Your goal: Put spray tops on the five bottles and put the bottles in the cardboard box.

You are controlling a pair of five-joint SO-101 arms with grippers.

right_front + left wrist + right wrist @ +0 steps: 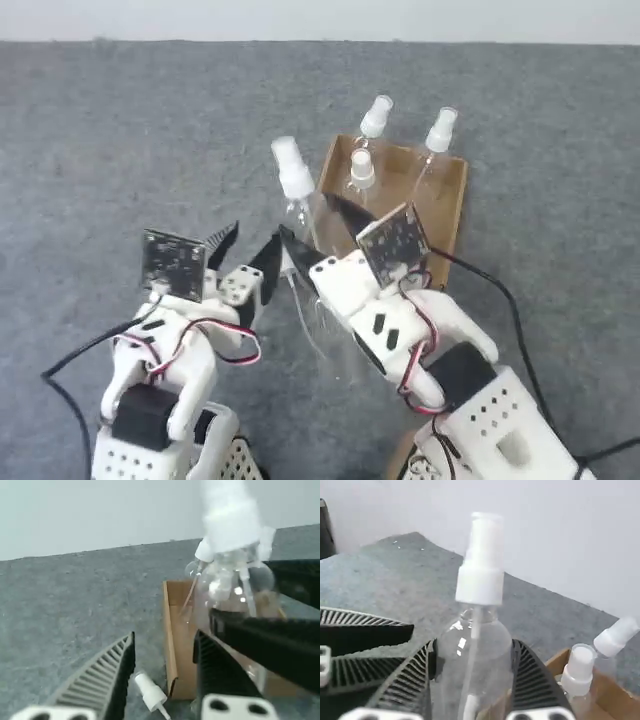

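The right gripper (472, 650), pinching the bottle (479, 582), should hold it upright and pass over the wall of the box (450, 205); the left gripper (165, 637) is spread.

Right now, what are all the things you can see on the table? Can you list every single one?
held bottle: one, clear with a white spray top, upright in the right arm's jaws, beside the box
boxed bottles: three, clear with white spray tops, standing in the cardboard box
cardboard box: one, brown, open, on the carpet ahead of the arms
loose spray top: one, white, lying on the carpet near a corner of the box
carpet: one, grey, covering the table
left arm: one, white, black jaws open and empty
right arm: one, white, black jaws shut on the held bottle
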